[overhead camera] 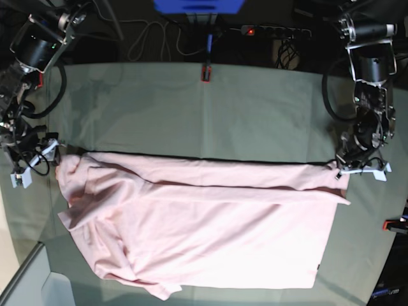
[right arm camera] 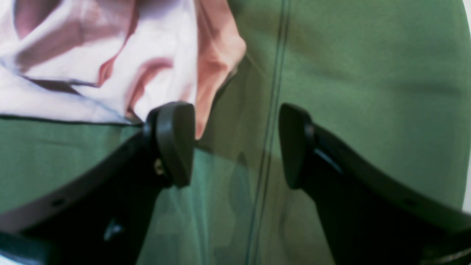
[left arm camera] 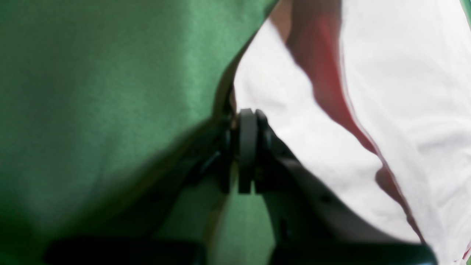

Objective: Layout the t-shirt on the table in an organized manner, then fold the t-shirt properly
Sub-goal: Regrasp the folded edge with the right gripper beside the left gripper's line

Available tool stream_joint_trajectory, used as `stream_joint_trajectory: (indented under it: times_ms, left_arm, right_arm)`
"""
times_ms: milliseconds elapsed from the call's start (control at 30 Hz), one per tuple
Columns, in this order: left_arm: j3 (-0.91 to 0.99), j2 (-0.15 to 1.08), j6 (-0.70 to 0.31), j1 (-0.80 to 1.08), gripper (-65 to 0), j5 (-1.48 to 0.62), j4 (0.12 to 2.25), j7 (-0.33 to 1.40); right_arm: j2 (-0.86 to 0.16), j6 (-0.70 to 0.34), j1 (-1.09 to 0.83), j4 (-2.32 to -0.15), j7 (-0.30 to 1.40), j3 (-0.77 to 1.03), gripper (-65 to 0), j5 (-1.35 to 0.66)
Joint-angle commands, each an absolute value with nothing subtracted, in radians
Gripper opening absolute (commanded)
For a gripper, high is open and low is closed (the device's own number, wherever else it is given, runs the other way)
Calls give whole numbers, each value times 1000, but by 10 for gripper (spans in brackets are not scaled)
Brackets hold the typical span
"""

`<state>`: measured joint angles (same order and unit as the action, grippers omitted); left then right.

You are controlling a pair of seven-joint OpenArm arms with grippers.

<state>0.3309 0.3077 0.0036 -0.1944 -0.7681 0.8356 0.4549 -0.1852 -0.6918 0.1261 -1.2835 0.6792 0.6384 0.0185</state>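
T-shirt [overhead camera: 204, 223] lies spread across the near half of the table [overhead camera: 255, 108], long top fold running left-right, w/ a rumpled sleeve toward the near-left corner. Left gripper [left arm camera: 245, 147], at the table's right edge in base view, has jaws pressed together on the shirt's edge; cloth fans away from the pads. Right gripper [right arm camera: 235, 143] sits at the opposite end, jaws wide, only bare table between them; one pad [right arm camera: 176, 141] hovers above the bunched shirt corner.
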Motion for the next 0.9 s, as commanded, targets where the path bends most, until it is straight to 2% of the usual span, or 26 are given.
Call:
stream_joint_trajectory:
  times_ms: [0, 533, 867]
  left_arm:
    - [331, 321, 16, -200, -649, -759, 839, 469]
    - [331, 315, 16, -203, -649, -759, 837, 467]
    - [331, 315, 16, -202, -649, -759, 837, 467]
  right_arm:
    - [-199, -698, 142, -1300, 659, 639, -281, 5]
    - [-191, -698, 151, -1237, 657, 633, -281, 5]
    - [-153, -698, 142, -1428, 668, 633, -281, 2]
